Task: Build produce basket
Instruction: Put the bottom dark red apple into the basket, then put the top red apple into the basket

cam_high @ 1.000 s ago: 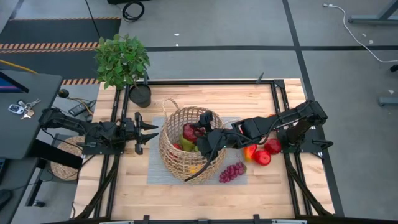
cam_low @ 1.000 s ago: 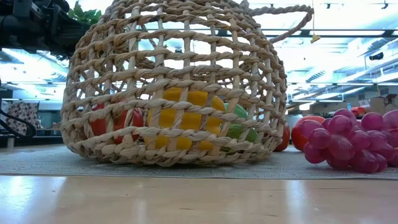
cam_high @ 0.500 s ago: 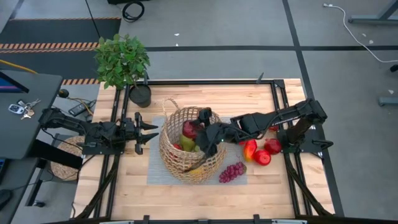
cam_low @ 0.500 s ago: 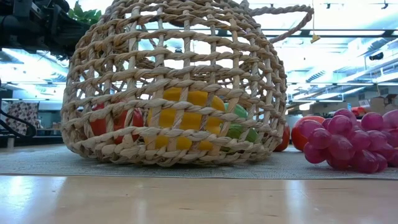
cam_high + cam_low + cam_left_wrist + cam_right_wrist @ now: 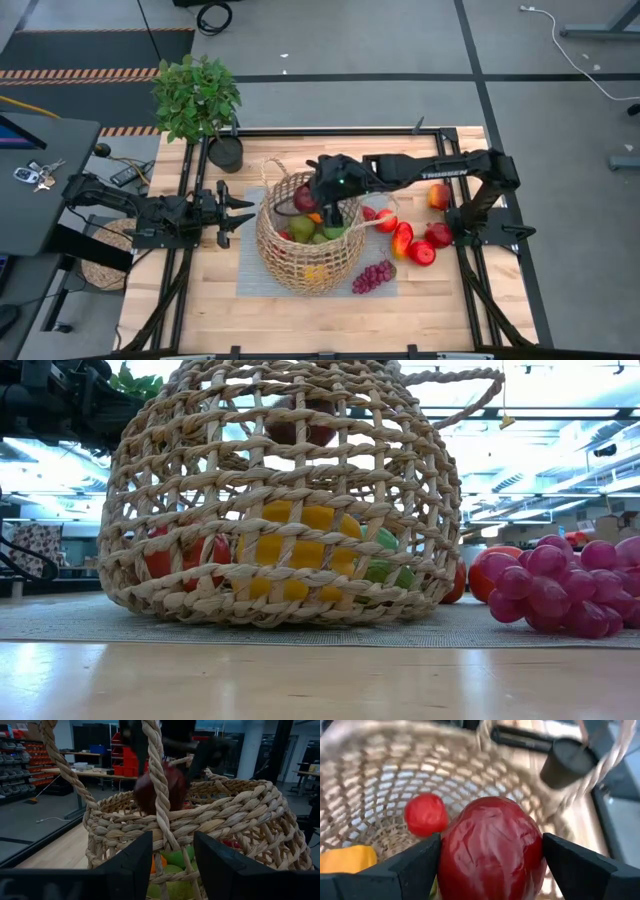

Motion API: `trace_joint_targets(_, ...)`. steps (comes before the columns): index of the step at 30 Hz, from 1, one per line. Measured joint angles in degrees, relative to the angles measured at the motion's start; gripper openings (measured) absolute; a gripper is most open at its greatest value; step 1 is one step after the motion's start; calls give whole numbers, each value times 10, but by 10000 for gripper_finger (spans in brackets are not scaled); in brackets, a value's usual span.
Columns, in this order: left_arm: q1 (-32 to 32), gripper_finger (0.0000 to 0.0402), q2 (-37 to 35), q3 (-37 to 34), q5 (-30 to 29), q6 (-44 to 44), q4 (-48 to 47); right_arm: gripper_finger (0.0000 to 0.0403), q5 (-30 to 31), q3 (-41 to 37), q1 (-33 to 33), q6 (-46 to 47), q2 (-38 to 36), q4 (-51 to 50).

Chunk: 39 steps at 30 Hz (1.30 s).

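The table [image 5: 300,310] carries everything, with a grey mat [image 5: 248,280] spread on its middle. The basket [image 5: 290,262] stands upright on that mat, directly under the right gripper [image 5: 318,198]. The right arm [image 5: 430,172] reaches in from the table's right edge, across to the basket's rim.

The right gripper hangs over the open mouth of the basket, fingers [image 5: 415,865] closed around a dark red piece of produce [image 5: 492,851]. That red piece sits snug between the two pads, touching both, held above the fruit already inside.

Below the gripper, inside the basket: a small red fruit [image 5: 425,814], a yellow piece [image 5: 295,550], green pieces [image 5: 322,232] and some orange. Through the weave in the low view the held red piece [image 5: 300,428] shows up near the basket's top, well above the layer on the bottom.

To the right of the gripper, outside the basket, red apples [image 5: 428,245] lie on the bare wood, with another reddish fruit [image 5: 438,195] nearer the arm. The purple grape bunch [image 5: 372,276] rests at the mat's edge, just beside the basket.

The left gripper [image 5: 238,212] waits on the basket's far side from the right arm, fingers spread apart, holding nothing, near the wicker but not touching it.

Beyond the left gripper, the potted plant [image 5: 197,100] stands at the table's corner.
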Motion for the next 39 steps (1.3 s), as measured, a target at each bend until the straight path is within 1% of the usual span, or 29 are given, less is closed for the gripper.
trace_joint_targets(4, 0, 150, 0, 0, 0, 0, 0, 346, -10, -44, -25, 48, 1, 37)
trace_joint_targets(8, 0, 147, 0, 0, 0, 0, 0, 346, -51, -72, -41, 85, 5, 64)
trace_joint_targets(18, 0, 150, 0, 0, 0, 0, -2, 346, -57, -74, -32, 152, 47, -1)
trace_joint_targets(23, 0, 148, 0, 0, 0, 0, -2, 348, -57, -74, -32, 177, 47, -1)
trace_joint_targets(28, 0, 152, 0, 0, 0, 0, -1, 364, -67, -74, -32, 179, 46, 2)
trace_joint_targets(35, 0, 147, 0, 0, 0, 0, 0, 388, -88, -30, -23, 181, 43, -12)
trace_joint_targets(39, 0, 150, 0, 0, 0, 0, 0, 388, -85, 22, -14, 179, 43, -67)
